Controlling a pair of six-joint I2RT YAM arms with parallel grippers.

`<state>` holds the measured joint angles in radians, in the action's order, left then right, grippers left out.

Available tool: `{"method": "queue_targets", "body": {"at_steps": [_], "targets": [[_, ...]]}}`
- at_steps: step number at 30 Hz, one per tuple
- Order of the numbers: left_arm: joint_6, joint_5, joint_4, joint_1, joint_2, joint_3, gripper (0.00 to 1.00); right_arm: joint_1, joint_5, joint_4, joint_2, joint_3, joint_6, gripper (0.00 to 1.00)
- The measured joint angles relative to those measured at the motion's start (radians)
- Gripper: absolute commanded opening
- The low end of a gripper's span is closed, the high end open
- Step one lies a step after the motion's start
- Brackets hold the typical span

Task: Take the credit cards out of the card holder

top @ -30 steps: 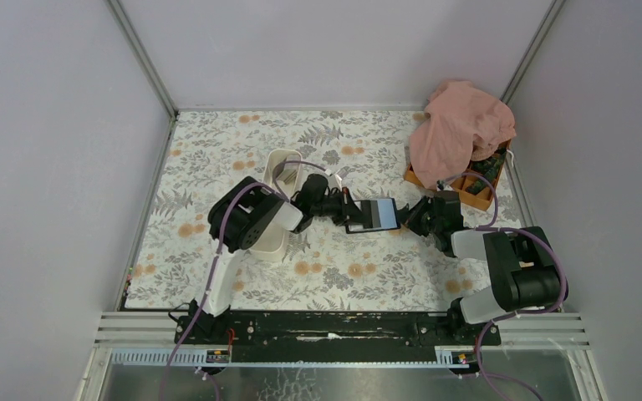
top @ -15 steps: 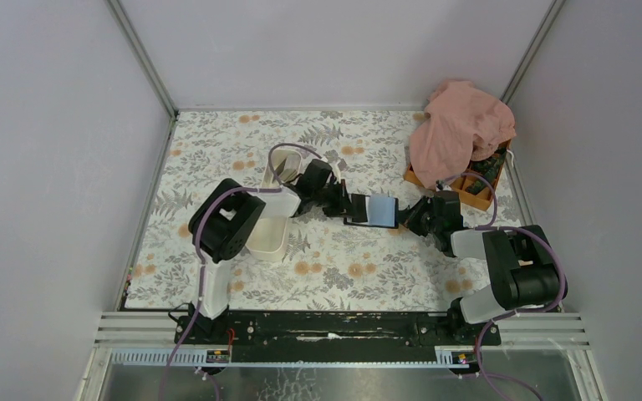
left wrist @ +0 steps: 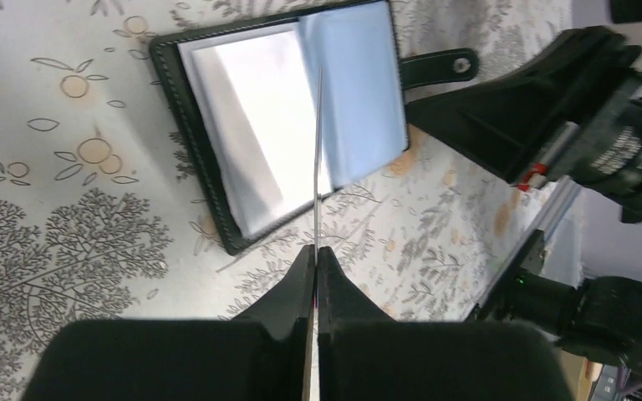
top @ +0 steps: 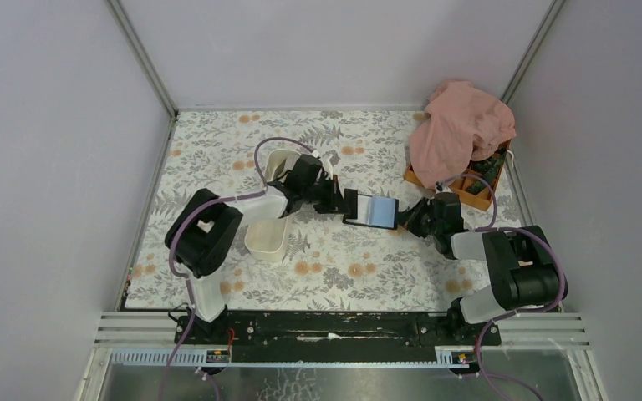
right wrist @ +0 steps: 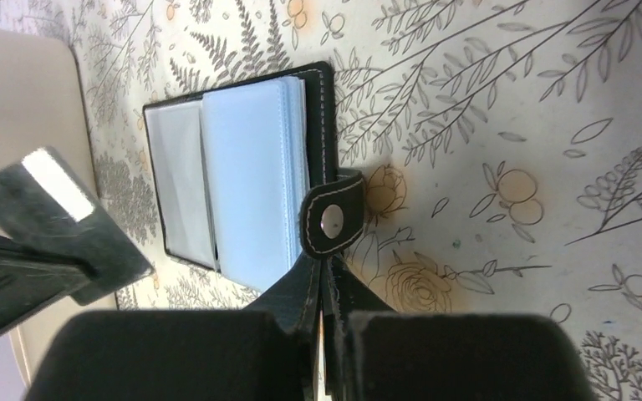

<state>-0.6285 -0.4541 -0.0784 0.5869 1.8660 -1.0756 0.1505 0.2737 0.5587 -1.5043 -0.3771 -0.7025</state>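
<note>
The card holder (top: pixel 372 210) lies open on the floral table, black with bluish-grey sleeves (left wrist: pixel 284 134) showing. My left gripper (left wrist: pixel 315 249) is shut on a thin card (left wrist: pixel 317 159) seen edge-on, held above the holder's near edge. In the top view this gripper (top: pixel 340 200) sits just left of the holder. My right gripper (right wrist: pixel 326 267) is shut beside the holder's snap strap (right wrist: pixel 332 221) at its right side, and appears in the top view (top: pixel 408 219) against the holder's right edge. I cannot tell whether the card is wholly free of the sleeves.
A long white tray (top: pixel 269 236) stands left of the holder, under the left arm. An orange compartment box (top: pixel 471 190) partly under a pink cloth (top: pixel 461 125) sits at the back right. Grey walls enclose the table on three sides.
The left arm's elbow has swung out to the left and its gripper has drawn slightly back and left with the card. The right gripper and holder have barely moved.
</note>
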Motion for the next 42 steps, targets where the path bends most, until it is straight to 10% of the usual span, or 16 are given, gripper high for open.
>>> {"method": "queue_targets", "body": {"at_steps": [12, 20, 30, 42], "targets": [[-0.046, -0.187, -0.303, -0.032, -0.191, 0.186, 0.0, 0.0, 0.37, 0.609, 0.056, 0.225, -0.131, 0.48], [-0.077, -0.265, -0.463, -0.003, -0.192, 0.23, 0.0, 0.008, 0.536, 0.956, -0.006, 0.224, -0.278, 0.51], [-0.121, -0.307, -0.567, 0.042, -0.191, 0.259, 0.0, 0.022, 0.586, 1.003, -0.006, 0.224, -0.303, 0.46], [-0.176, -0.317, -0.655, 0.063, -0.146, 0.253, 0.0, 0.026, 0.61, 1.007, -0.025, 0.218, -0.31, 0.07]]}}
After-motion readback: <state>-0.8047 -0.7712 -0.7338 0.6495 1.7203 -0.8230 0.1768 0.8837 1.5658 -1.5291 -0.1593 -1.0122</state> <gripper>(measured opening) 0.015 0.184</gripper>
